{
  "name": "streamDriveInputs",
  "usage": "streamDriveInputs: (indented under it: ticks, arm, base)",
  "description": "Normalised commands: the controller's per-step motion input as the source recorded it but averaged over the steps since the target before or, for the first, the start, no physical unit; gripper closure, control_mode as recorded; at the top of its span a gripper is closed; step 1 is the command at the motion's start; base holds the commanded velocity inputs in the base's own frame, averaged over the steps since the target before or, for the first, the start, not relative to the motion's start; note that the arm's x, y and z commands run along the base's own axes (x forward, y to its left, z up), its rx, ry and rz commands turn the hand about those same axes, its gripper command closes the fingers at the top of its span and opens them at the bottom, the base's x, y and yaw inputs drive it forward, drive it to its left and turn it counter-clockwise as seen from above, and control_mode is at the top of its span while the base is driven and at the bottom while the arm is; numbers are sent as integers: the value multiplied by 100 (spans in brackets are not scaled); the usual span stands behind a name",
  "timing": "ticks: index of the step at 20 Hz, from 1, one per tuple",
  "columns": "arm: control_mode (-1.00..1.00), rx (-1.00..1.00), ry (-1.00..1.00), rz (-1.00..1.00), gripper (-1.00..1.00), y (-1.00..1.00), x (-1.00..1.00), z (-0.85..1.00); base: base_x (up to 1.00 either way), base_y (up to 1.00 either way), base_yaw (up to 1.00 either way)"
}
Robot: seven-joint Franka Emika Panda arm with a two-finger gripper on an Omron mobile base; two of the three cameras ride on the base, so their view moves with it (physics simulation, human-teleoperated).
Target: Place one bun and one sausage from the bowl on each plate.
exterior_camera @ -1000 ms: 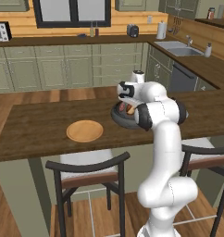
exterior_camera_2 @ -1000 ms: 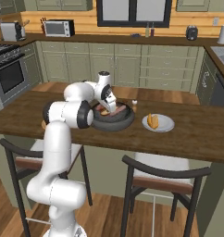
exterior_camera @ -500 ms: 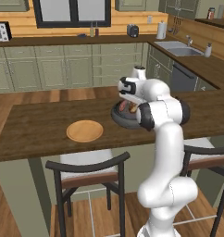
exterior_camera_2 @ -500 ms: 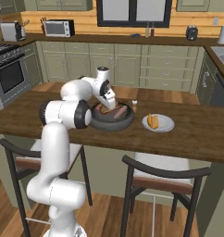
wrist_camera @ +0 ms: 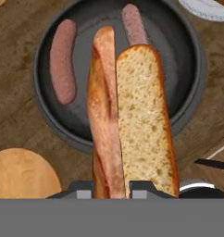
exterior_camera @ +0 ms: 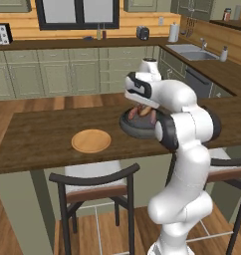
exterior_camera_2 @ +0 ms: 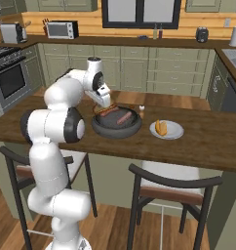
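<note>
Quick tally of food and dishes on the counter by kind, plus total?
Buns: 2, one in the claw, one on a plate
Sausages: 2, both in the bowl
Plates: 2
Bowl: 1
Total: 7

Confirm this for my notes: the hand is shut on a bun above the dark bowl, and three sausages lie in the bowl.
Not three: the hand view shows two sausages in the bowl. The rest holds: the hand is shut on a bun above it.

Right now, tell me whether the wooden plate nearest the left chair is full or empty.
Empty. The wooden plate shows a bare tan surface, with no bun or sausage on it.
</note>
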Motion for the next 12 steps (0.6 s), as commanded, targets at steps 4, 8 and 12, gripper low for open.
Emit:
streamDriveInputs:
  ticks: [4,8,12]
  arm:
    - [-100,-2,0,28,100,99,-69,31]
    - [-100,0,0,30,100,94,-25,11]
    - [-100,0,1,23,100,48,12,-7]
  base:
    - [0,0,0]
    - [0,0,0]
    - [0,0,0]
